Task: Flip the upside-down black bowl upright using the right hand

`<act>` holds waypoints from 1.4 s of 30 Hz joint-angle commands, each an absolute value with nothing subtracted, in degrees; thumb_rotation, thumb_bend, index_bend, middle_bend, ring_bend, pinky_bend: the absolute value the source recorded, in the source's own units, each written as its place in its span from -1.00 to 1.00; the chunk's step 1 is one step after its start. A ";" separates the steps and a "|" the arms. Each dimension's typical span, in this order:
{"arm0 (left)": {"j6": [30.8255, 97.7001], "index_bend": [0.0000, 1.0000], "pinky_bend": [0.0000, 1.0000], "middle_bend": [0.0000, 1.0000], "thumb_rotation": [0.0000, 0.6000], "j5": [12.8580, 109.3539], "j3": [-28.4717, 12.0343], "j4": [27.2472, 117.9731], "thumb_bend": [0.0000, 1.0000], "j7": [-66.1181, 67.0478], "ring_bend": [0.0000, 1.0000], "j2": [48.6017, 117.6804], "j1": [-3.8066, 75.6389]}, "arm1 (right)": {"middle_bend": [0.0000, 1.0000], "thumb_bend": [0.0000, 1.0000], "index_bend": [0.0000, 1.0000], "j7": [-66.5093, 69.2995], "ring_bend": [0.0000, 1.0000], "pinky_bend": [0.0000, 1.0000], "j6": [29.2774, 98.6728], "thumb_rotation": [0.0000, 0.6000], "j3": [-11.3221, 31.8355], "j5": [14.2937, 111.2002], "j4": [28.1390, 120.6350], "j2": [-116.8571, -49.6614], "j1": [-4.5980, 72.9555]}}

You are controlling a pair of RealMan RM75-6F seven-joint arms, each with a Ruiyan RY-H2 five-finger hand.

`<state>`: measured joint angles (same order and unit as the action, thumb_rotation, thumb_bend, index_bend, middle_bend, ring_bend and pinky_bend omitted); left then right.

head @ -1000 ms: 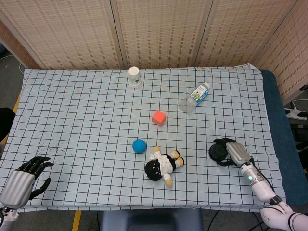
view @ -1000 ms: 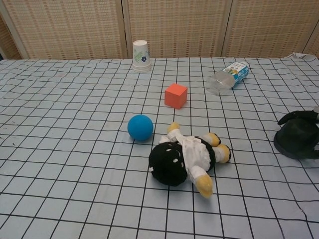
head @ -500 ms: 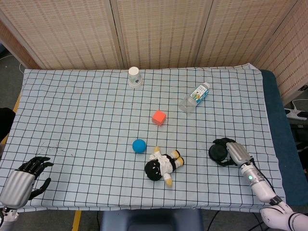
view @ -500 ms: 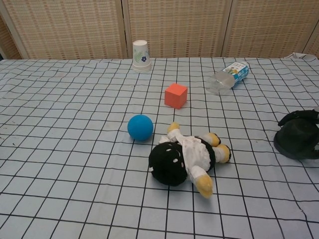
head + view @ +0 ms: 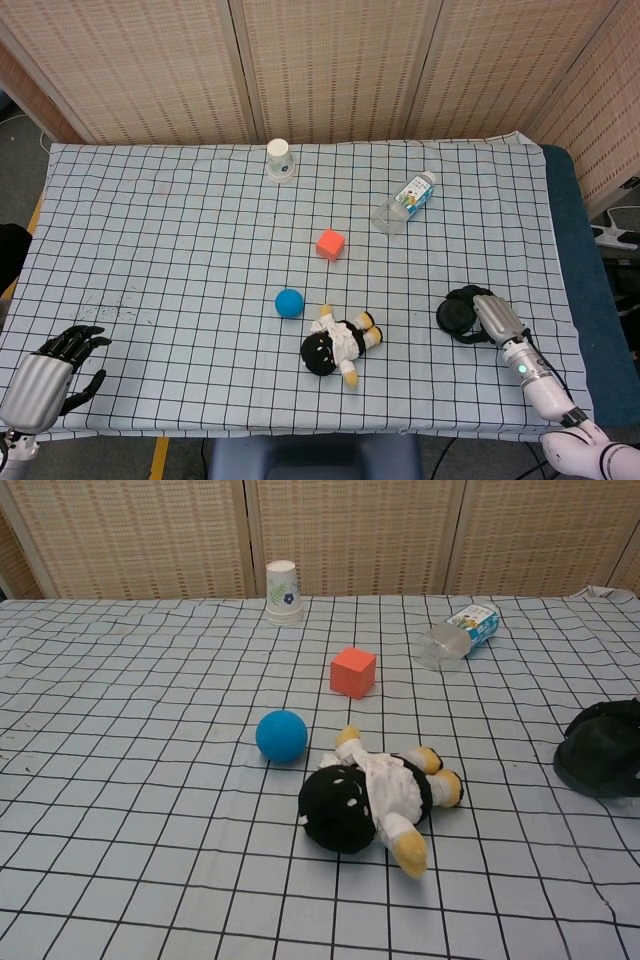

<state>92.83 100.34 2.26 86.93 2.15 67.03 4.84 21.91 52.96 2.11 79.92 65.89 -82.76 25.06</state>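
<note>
The black bowl [image 5: 454,316] lies near the table's front right, its rim tipped up off the cloth. In the chest view the black bowl [image 5: 597,761] sits at the right edge, tilted. My right hand [image 5: 492,318] grips it from the right side, with dark fingers curled over its far edge. My left hand [image 5: 47,373] is held up over the front left corner, holding nothing, its fingers apart.
A plush doll [image 5: 340,344] lies left of the bowl, with a blue ball [image 5: 289,302] and a red cube [image 5: 330,243] beyond it. A plastic bottle [image 5: 404,202] and a paper cup [image 5: 279,158] lie farther back. The table's right edge is close to the bowl.
The right hand's fingers have closed a little, and the bowl has barely moved. The left hand has not moved.
</note>
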 commanded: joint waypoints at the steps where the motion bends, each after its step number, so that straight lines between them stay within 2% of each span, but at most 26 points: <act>1: 92.80 -0.33 -0.11 -0.49 1.00 100.31 2.26 86.93 -0.27 2.13 -0.56 67.03 4.85 | -0.25 -0.26 -0.41 22.34 -0.76 -0.71 52.94 1.00 2.16 79.98 66.22 -82.61 25.06; 4: 92.77 -0.33 -0.11 -0.49 1.00 100.23 2.22 86.92 -0.27 2.13 -0.56 67.03 4.86 | -0.25 -0.26 -0.40 22.95 -0.76 -0.71 54.51 1.00 2.50 80.61 67.31 -82.22 24.80; 7: 92.70 -0.33 -0.11 -0.49 1.00 100.20 2.23 86.87 -0.27 2.09 -0.56 67.05 4.88 | -0.25 -0.26 -0.39 24.77 -0.76 -0.71 59.03 1.00 2.80 83.30 68.42 -82.18 24.22; 11: 92.68 -0.33 -0.11 -0.49 1.00 100.26 2.27 86.93 -0.27 2.11 -0.56 67.00 4.90 | -0.25 -0.26 -0.38 44.83 -0.76 -0.70 61.64 1.00 1.15 89.72 74.00 -78.24 24.94; 16: 92.62 -0.33 -0.11 -0.49 1.00 100.26 2.27 86.99 -0.27 2.18 -0.56 67.02 4.93 | -0.25 -0.26 -0.38 48.21 -0.76 -0.69 65.06 1.00 -0.21 94.09 74.84 -75.72 25.46; 19: 92.70 -0.33 -0.11 -0.49 1.00 100.36 2.32 87.02 -0.27 2.16 -0.56 67.00 4.89 | -0.25 -0.26 -0.38 43.62 -0.76 -0.69 62.20 1.00 -0.75 92.90 76.65 -73.25 26.17; 22: 92.73 -0.33 -0.11 -0.49 1.00 100.37 2.33 87.01 -0.27 2.12 -0.56 67.01 4.87 | -0.25 -0.26 -0.38 31.07 -0.76 -0.68 57.94 1.00 -0.24 88.24 79.84 -70.65 26.43; 25: 92.79 -0.33 -0.11 -0.49 1.00 100.45 2.37 87.10 -0.27 2.19 -0.56 67.00 4.84 | -0.25 -0.26 -0.38 16.03 -0.76 -0.66 56.76 1.00 1.39 81.15 83.78 -69.53 25.64; 30: 92.77 -0.33 -0.11 -0.49 1.00 100.41 2.32 87.04 -0.27 2.17 -0.56 67.03 4.87 | -0.25 -0.26 -0.37 -7.26 -0.76 -0.65 61.12 1.00 3.79 69.79 89.85 -70.17 24.02; 33: 92.79 -0.33 -0.11 -0.49 1.00 100.40 2.36 87.10 -0.27 2.24 -0.56 67.01 4.82 | -0.25 -0.26 -0.37 -14.56 -0.76 -0.65 64.21 1.00 4.48 66.57 92.12 -71.19 23.37; 37: 92.70 -0.33 -0.11 -0.49 1.00 100.43 2.36 87.11 -0.27 2.23 -0.56 66.99 4.88 | -0.25 -0.26 -0.37 -11.95 -0.76 -0.65 62.65 1.00 4.61 66.98 93.63 -70.89 23.49; 42: 92.79 -0.33 -0.11 -0.49 1.00 100.44 2.38 87.04 -0.27 2.15 -0.56 67.01 4.83 | -0.25 -0.26 -0.37 4.40 -0.76 -0.65 60.79 1.00 4.23 76.29 91.19 -70.95 23.68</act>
